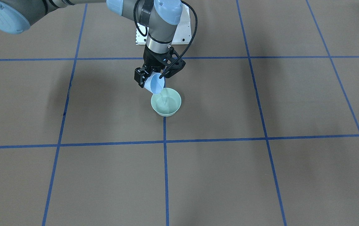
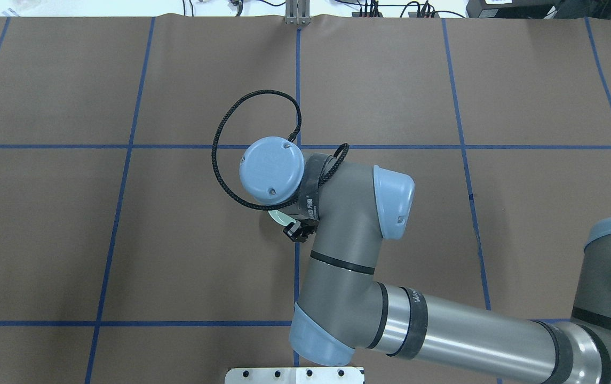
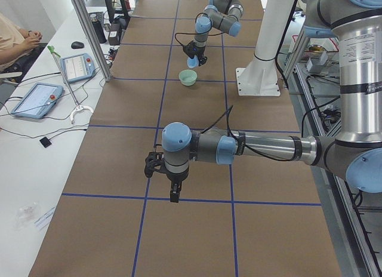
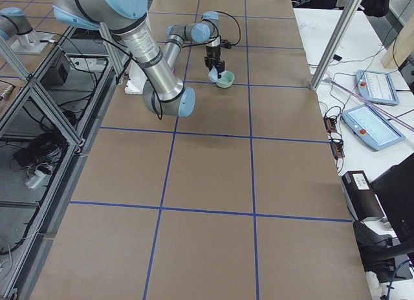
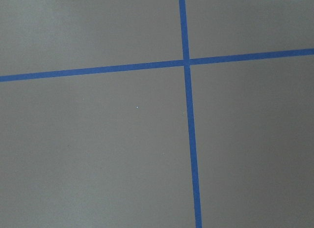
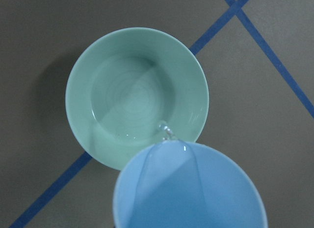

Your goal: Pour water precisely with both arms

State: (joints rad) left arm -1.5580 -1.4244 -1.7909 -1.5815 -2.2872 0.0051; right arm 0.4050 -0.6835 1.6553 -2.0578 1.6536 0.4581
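My right gripper (image 1: 155,76) is shut on a light blue cup (image 1: 154,84), which it holds tilted over the rim of a pale green bowl (image 1: 166,102). A thin clear stream of water (image 6: 166,132) runs from the cup's lip (image 6: 191,188) into the bowl (image 6: 132,90), where a shallow pool glints. From overhead the right arm hides all but a sliver of the bowl (image 2: 278,217). The left gripper (image 3: 173,194) hangs over bare table far from the bowl. It shows only in the exterior left view, and it is open.
Brown table paper carries a grid of blue tape lines (image 5: 189,115). The white pedestal base (image 1: 182,29) stands behind the bowl. Beside the table run a metal post (image 3: 89,32), control pendants (image 3: 36,99) and a seated person (image 3: 15,41).
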